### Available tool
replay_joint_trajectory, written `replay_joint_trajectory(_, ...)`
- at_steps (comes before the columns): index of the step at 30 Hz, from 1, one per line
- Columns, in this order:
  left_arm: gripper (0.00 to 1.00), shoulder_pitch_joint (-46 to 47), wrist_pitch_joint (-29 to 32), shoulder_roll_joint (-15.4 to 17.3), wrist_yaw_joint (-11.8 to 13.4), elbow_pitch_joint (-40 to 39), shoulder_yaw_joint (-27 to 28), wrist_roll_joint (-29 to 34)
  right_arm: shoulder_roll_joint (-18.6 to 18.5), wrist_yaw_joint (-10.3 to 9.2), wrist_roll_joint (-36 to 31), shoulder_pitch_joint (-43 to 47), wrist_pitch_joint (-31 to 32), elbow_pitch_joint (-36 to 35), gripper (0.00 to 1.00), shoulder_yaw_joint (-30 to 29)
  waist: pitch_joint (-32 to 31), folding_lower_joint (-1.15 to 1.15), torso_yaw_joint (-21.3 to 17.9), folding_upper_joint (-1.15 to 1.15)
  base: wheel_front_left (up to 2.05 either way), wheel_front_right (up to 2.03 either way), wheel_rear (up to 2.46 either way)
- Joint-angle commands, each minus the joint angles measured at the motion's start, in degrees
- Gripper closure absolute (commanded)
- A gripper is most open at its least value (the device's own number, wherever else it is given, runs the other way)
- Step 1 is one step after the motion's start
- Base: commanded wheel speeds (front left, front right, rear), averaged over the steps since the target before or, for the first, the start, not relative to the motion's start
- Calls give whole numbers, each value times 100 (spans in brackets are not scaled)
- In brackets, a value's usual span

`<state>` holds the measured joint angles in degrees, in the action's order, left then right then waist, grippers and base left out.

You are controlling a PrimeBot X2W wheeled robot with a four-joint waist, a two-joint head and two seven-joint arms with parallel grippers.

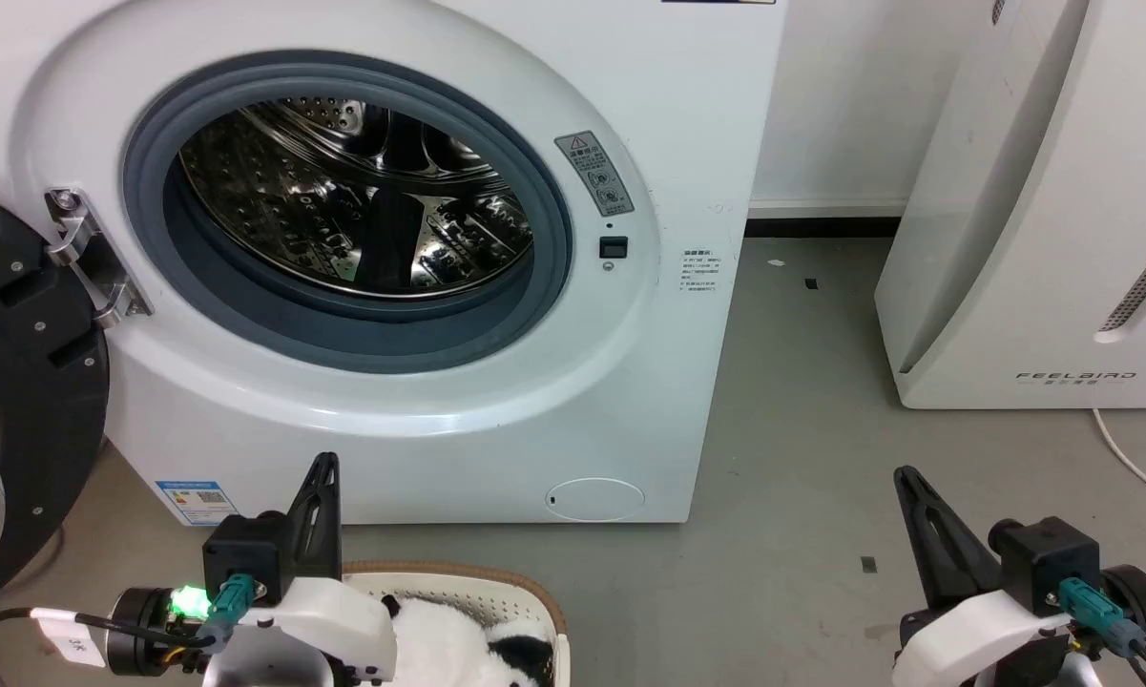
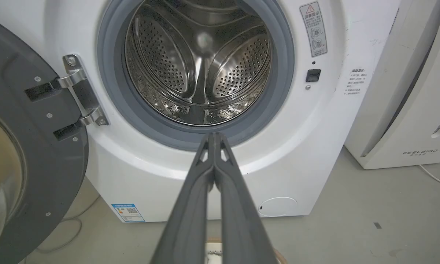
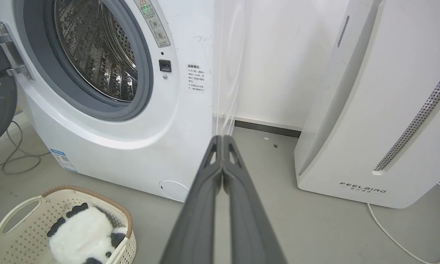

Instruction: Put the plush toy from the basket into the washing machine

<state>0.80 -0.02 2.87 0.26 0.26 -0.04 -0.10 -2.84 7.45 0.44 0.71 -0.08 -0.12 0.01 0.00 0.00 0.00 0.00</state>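
The black-and-white panda plush [image 3: 82, 234] lies in the cream perforated basket [image 3: 29, 223] on the floor in front of the washing machine [image 1: 420, 401]; in the head view the plush [image 1: 458, 649] shows partly behind my left forearm, inside the basket [image 1: 496, 584]. The washer's round door [image 1: 19, 401] hangs open to the left, and its steel drum [image 2: 198, 69] holds nothing. My left gripper [image 1: 324, 463] is shut and empty, raised above the basket, pointing at the porthole. My right gripper [image 1: 905, 474] is shut and empty over bare floor to the right.
A white FEELBIRD appliance [image 1: 1040, 219] stands to the right of the washer with a white cable [image 1: 1135, 463] trailing from it. Grey cables [image 3: 11, 157] lie on the floor under the open door. Grey floor [image 1: 802, 458] runs between the two machines.
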Motion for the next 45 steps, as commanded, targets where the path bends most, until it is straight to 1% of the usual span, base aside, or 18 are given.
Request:
replay_joint_trajectory(1,100,-80,2,0,-26,-26,4,10,-4,3,-44,-71,8,12,100,-1,0,0,0,0,0,0,0)
replay_joint_trajectory(45,100,-80,2,0,-26,-26,4,10,-4,3,-44,-71,8,12,100,-1,0,0,0,0,0,0,0)
